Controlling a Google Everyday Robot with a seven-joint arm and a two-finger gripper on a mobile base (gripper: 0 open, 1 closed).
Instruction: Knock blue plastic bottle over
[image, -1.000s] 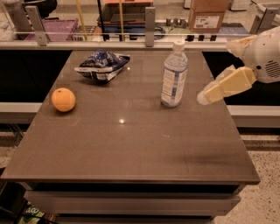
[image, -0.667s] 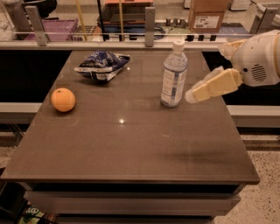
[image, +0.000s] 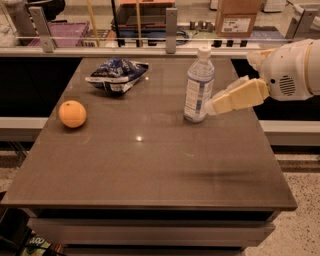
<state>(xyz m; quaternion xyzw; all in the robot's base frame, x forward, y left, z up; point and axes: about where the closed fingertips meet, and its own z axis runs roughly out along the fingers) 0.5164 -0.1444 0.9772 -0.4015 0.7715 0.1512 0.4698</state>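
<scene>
The blue plastic bottle (image: 198, 86) stands upright near the back right of the brown table (image: 150, 165). It is clear and bluish with a white cap and a pale label. My gripper (image: 214, 106) comes in from the right on a white arm. Its cream fingertips are well above the table and only in view overlap the bottle's lower right side. The gripper holds nothing.
An orange (image: 72, 113) sits at the left of the table. A blue-and-white snack bag (image: 116, 75) lies at the back, left of the bottle. A railing with metal posts (image: 171, 30) runs behind the table. A cardboard box (image: 237, 21) stands beyond it.
My gripper has moved slightly left, from just beside the bottle in view to overlapping its lower right side. The bottle still stands upright in the same place.
</scene>
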